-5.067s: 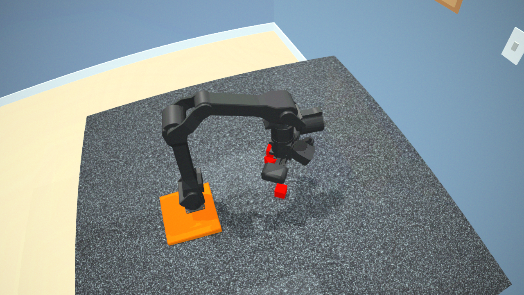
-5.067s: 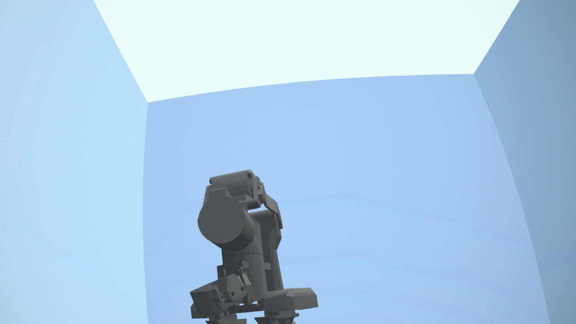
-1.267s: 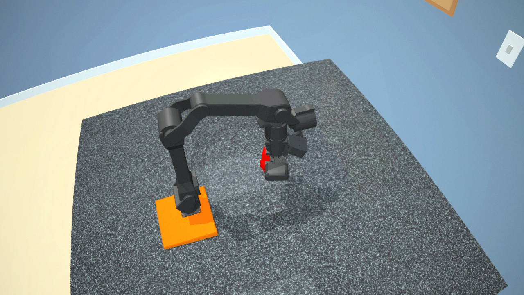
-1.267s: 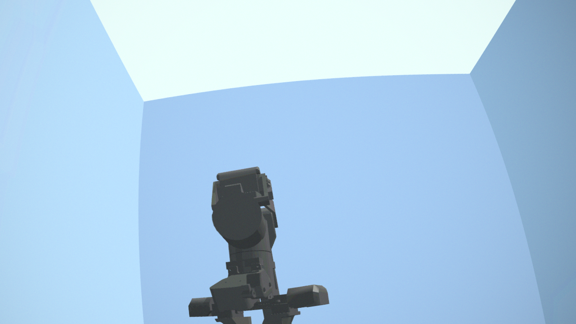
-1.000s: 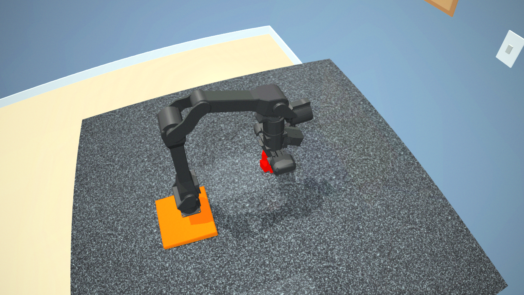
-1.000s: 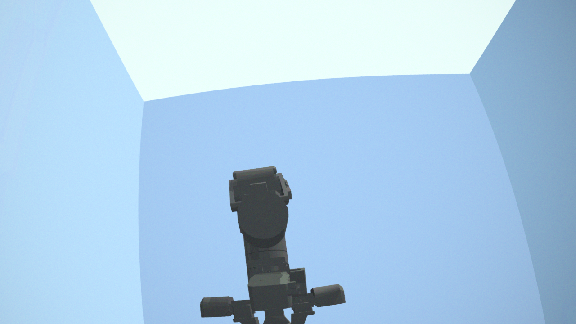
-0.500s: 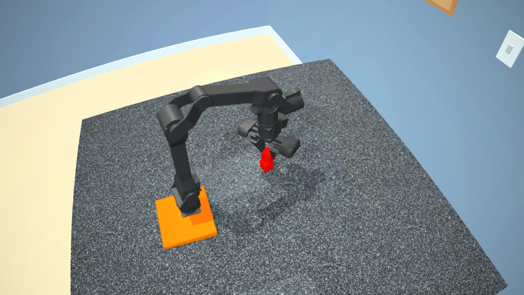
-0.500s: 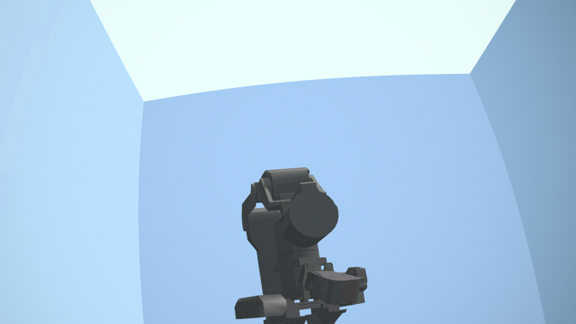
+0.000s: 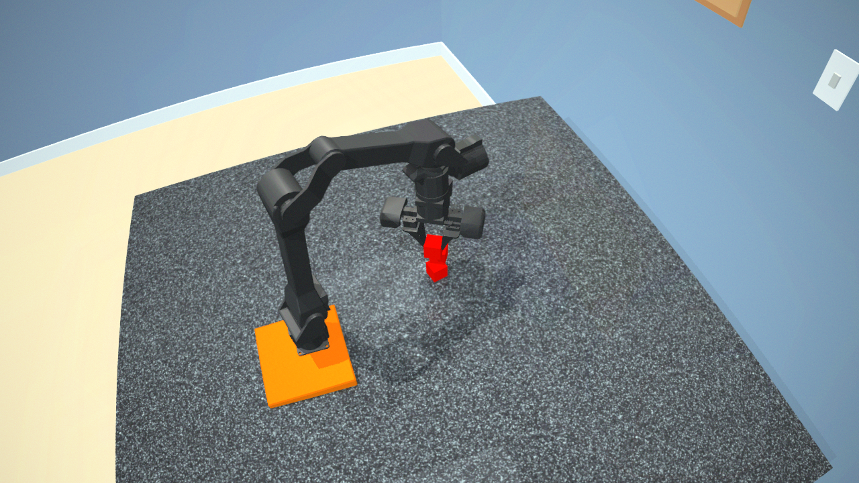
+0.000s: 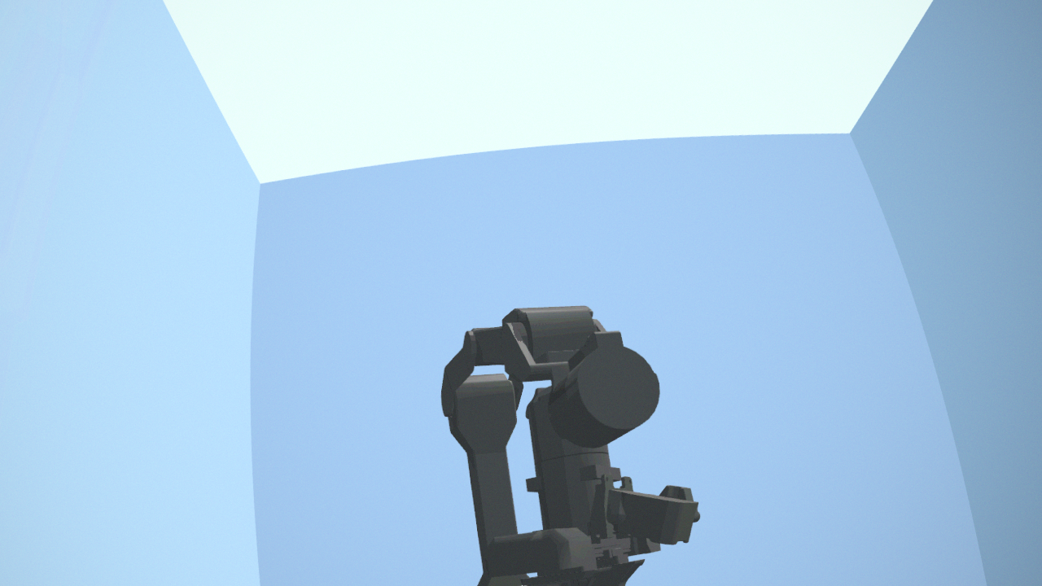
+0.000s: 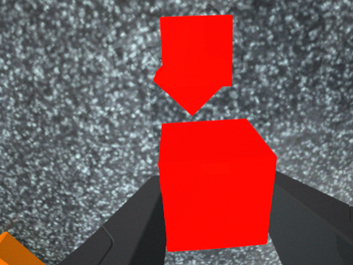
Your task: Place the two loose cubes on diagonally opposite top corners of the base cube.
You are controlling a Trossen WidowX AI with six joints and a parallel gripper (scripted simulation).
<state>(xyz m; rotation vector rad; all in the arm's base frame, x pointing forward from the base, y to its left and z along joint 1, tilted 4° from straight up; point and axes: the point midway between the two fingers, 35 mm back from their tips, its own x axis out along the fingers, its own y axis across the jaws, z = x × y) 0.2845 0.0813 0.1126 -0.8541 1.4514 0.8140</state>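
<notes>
With the arm (image 9: 336, 162) arched over the speckled dark mat (image 9: 600, 336), the gripper (image 9: 433, 245) points down and is clamped on a red cube (image 9: 432, 245), one dark finger (image 11: 132, 246) pressed to each of two opposite side faces. Wrist view confirms it: the held cube (image 11: 216, 184) sits level between the fingers, its top face foreshortened, with the mat showing under it.

Landmark: the base cube (image 11: 196, 44), red, resting on the mat. Top view puts the held cube above it and slightly toward the far edge of the mat; whether the two touch cannot be told from that angle. Wrist view shows the base cube beyond the held one, separated by a strip of mat.

A second loose cube (image 11: 188, 90), also red, sits on top of the base cube, over its far corner in wrist view, and is turned diagonally to it. All three are the same flat red, so the seam between this cube and the base is hard to trace.

An orange plate (image 9: 288, 372) under the arm's foot lies well apart from the base cube, toward the mat's near left side.

Exterior view shows only the arm's upper links (image 10: 561, 408) against blue walls; no cubes are visible there.
</notes>
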